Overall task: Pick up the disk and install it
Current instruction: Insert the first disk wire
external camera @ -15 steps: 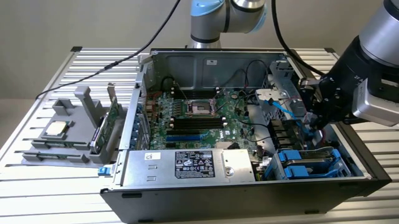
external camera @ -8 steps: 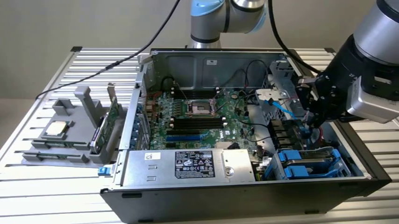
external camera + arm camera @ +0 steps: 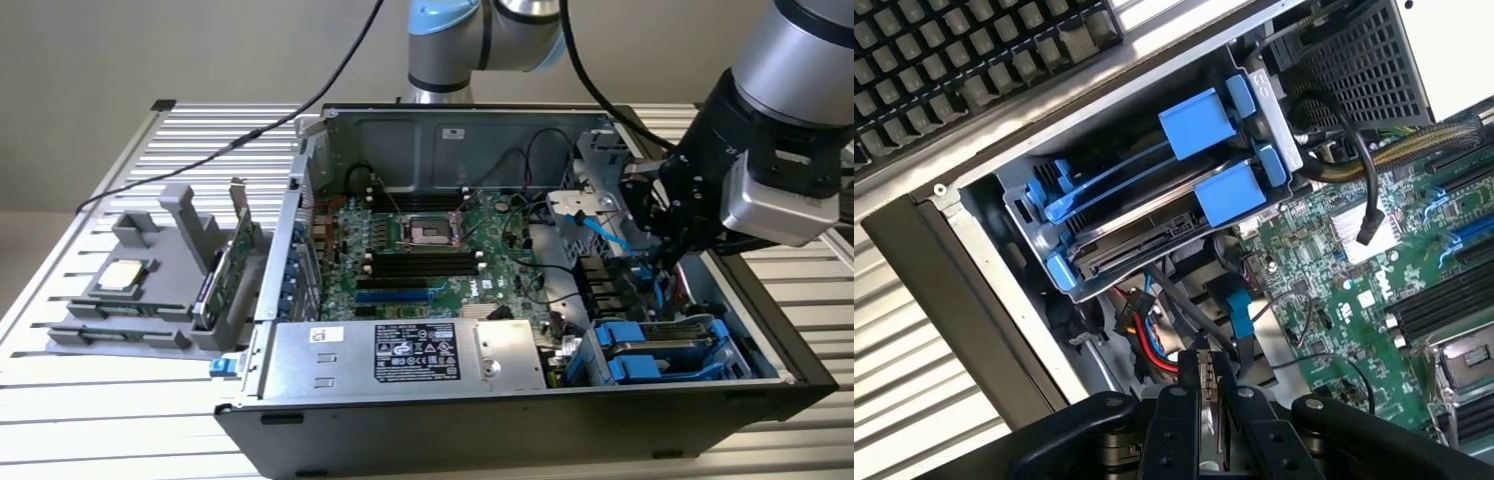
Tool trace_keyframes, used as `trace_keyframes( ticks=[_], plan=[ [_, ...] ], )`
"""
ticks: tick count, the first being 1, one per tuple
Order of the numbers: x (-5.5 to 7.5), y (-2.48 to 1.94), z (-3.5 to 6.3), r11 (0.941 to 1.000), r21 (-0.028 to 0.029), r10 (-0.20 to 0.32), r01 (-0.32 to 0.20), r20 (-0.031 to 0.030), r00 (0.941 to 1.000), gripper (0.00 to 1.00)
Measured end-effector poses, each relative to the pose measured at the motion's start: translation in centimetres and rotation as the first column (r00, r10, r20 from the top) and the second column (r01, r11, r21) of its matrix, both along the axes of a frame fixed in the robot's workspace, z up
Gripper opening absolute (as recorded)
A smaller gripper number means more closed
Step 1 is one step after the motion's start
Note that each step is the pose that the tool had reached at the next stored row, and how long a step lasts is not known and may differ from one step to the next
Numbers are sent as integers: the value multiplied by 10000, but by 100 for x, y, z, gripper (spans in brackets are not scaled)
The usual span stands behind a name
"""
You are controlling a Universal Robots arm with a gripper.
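Black claw (image 3: 1206,378), pinched narrow, hangs apart from the silver blue-framed hard disk (image 3: 1144,243) seated in a grey cage (image 3: 1006,195)

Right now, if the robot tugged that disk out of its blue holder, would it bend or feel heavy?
Probably stiff: the disk looks like a flat, boxy slab sitting in the grey cage. Likely heavy for its size, since it looks metal. It would probably slide, not roll, because the blue carrier hugs its sides.
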State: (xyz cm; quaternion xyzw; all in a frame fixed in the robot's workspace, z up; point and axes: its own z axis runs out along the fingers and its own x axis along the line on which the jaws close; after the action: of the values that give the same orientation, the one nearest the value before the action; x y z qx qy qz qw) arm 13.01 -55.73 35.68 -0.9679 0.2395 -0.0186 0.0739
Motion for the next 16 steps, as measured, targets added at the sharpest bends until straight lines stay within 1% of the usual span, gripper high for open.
trace_keyframes(
  ticks=[2,4,5,6,7,9,11,13,14,15,16],
  plan=[
    [-12,37,-4,9996,-279,2,-2,25,10000,16],
    [-23,78,-8,9984,-572,4,-1,44,10000,16],
    [-28,102,-10,9976,-695,5,-1,51,10000,16],
    [-33,130,-11,9969,-784,7,-3,52,10000,16],
    [-36,153,-11,9966,-826,9,-5,53,10000,16],
    [-43,194,-11,9961,-887,13,-8,53,10000,16],
    [-52,225,-12,9955,-953,15,-10,53,10000,16],
    [-61,249,-11,9946,-1035,17,-11,53,10000,16],
    [-65,258,-9,9941,-1087,18,-12,52,10000,16],
    [-69,266,-7,9933,-1155,18,-12,52,10000,16],
    [-73,275,-2,9922,-1247,19,-12,53,10000,16]
  ],
)
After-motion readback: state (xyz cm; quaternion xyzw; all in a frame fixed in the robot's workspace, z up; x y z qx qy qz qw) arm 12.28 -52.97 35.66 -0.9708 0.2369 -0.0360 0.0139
